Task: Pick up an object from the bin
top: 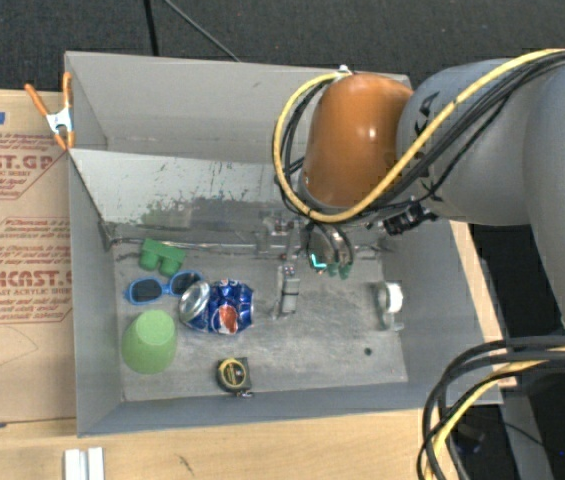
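Observation:
My gripper hangs low over the middle of the bin floor, just under the orange dome on the wrist. A crushed blue, red and silver drinks can lies close to its left. To its right, a small whitish, clear cap-like thing rests on the floor. Bare metal floor lies directly beneath the gripper, and I see nothing held in it.
Blue sunglasses lie left of the can, with a green block above them and a green cup below. A small yellow-and-black tape measure sits by the front wall. The arm and its cables cover the bin's upper right.

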Available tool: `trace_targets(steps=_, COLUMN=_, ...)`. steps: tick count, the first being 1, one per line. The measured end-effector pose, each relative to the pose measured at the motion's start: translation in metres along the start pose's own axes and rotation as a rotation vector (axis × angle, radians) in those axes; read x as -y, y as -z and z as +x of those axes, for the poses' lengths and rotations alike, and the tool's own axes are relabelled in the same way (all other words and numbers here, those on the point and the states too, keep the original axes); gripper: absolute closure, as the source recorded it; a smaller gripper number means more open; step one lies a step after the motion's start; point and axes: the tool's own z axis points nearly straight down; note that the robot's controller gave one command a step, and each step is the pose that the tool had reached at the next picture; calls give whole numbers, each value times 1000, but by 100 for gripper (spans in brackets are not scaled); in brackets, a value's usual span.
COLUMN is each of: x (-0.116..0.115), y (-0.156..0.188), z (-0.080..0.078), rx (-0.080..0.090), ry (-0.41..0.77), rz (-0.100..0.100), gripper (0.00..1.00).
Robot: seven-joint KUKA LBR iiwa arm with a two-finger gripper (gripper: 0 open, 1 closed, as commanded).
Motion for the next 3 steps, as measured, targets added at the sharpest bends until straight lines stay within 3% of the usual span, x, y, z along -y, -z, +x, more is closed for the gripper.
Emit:
trace_targets(steps=1, x=-78, y=-104, z=24, rx=-2, ry=58, rz=-1, gripper=0)
trace_targets(steps=2, x=-75, y=-98, z=20, rx=8, ry=52, rz=-1, gripper=100)
trace_targets(steps=3, x=-17, y=62, z=44, rx=14, ry=50, rz=1, gripper=100)
